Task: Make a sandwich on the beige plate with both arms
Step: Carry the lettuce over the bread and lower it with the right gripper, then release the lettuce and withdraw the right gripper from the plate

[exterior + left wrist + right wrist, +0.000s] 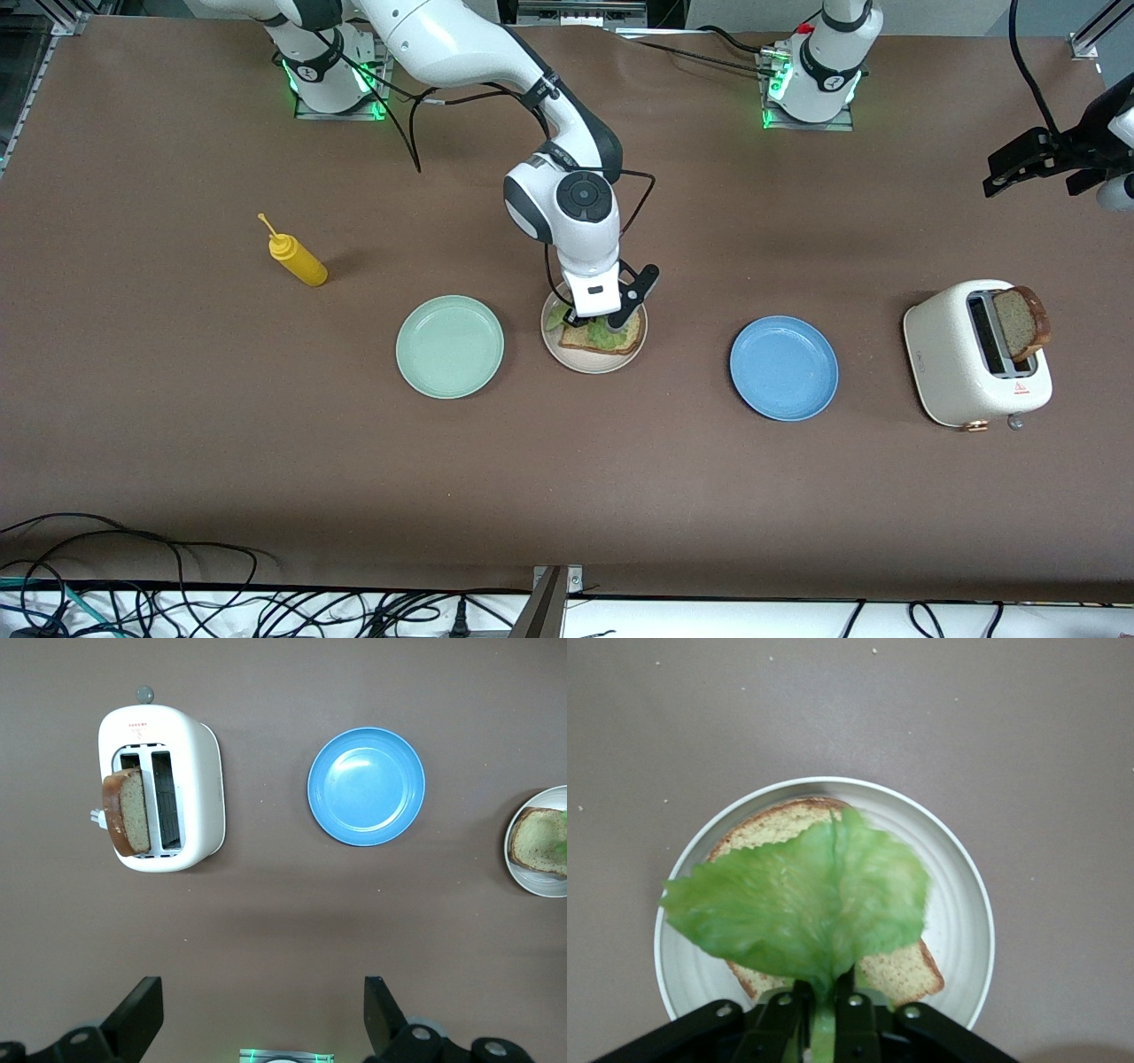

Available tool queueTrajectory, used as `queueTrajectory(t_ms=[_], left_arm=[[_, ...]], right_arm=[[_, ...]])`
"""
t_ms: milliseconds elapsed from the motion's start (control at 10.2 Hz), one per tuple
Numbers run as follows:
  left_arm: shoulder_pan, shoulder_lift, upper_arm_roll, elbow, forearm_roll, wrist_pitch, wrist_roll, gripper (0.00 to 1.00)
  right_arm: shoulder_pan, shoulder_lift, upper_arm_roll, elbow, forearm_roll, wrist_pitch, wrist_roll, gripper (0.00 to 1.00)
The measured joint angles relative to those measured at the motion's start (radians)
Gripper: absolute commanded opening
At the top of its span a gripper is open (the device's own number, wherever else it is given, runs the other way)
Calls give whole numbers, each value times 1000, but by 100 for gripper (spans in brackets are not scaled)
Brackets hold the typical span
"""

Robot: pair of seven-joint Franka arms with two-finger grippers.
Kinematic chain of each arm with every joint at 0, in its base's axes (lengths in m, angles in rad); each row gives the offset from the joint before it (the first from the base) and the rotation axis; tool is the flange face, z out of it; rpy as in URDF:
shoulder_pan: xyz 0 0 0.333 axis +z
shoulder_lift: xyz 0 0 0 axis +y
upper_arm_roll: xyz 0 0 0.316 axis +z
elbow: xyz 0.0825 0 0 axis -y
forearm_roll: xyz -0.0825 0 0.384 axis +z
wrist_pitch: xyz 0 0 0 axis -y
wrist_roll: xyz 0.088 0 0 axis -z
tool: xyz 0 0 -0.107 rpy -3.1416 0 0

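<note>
The beige plate (594, 365) (966, 904) holds one brown bread slice (620, 342) (895, 974). A ruffled green lettuce leaf (602, 330) (806, 904) lies spread over that slice. My right gripper (611, 317) (824, 992) is low over the plate, its fingers shut on the leaf's stem. A second bread slice (1019, 323) (128, 811) stands in a slot of the white toaster (957, 372) (199, 788). My left gripper (1019, 168) (257, 1019) waits high in the air at the left arm's end of the table, open and holding nothing.
A blue plate (784, 368) (366, 786) lies between the beige plate and the toaster. A mint green plate (449, 346) sits beside the beige plate toward the right arm's end. A yellow squeeze bottle (299, 259) lies farther from the front camera than the mint plate.
</note>
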Motion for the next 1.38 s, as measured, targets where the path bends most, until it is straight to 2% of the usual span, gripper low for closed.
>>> queueTrajectory(t_ms=[590, 885, 1081, 1376], left_arm=[[3, 0, 1, 0, 0, 0, 0, 100], [3, 0, 1, 0, 0, 0, 0, 100], [3, 0, 1, 0, 0, 0, 0, 100], [3, 0, 2, 0, 0, 0, 0, 100]], right_arm=[[3, 5, -4, 3, 0, 11, 0, 100], [-6, -9, -23, 24, 1, -37, 4, 100], [-54, -75, -33, 29, 2, -155, 7, 100], [-199, -242, -51, 34, 2, -458, 7, 100]])
